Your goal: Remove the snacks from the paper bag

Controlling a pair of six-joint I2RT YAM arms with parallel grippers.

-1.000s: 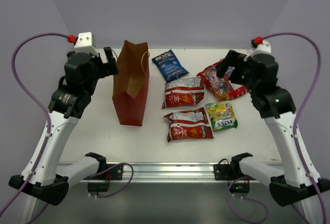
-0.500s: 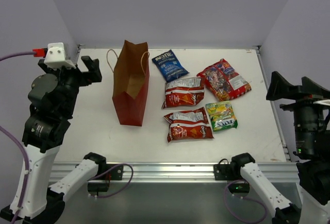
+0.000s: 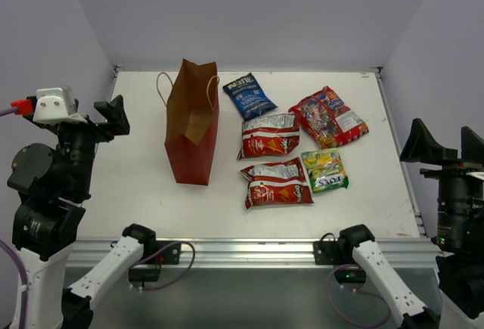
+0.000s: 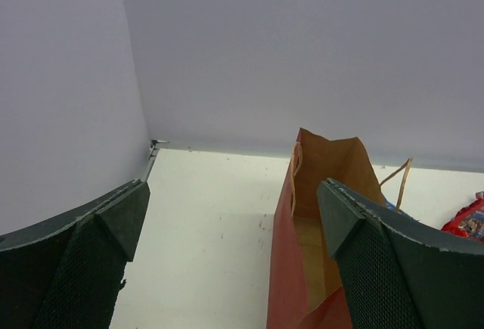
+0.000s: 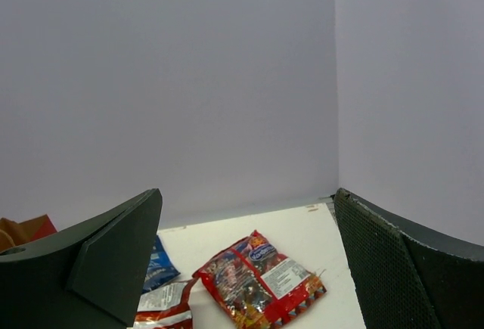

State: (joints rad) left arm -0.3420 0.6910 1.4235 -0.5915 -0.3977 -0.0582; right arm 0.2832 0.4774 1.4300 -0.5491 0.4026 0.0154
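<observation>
The paper bag [image 3: 193, 121] stands upright at the table's left centre, red outside, mouth open; the left wrist view shows only brown paper inside the paper bag [image 4: 318, 268]. The snacks lie flat to its right: a blue packet [image 3: 248, 96], two red-and-silver chip bags [image 3: 269, 135] [image 3: 278, 184], a red multicolour packet [image 3: 328, 117] and a green-yellow one [image 3: 325, 170]. My left gripper [image 3: 106, 117] [image 4: 231, 189] is open and empty, left of the bag and apart from it. Off the table's right edge my right gripper [image 3: 446, 147] [image 5: 248, 197] is open and empty, facing the red multicolour packet [image 5: 261, 280].
Purple walls close in the white table [image 3: 136, 185] at the back and both sides. A metal rail [image 3: 242, 249] with the arm bases runs along the near edge. The bag's cord handles [image 3: 160, 83] stick out at its top.
Both arms have swung back and outward from beside the bag and the packets to the table's outer sides. Both grippers stayed open. The bag and packets have not moved.
</observation>
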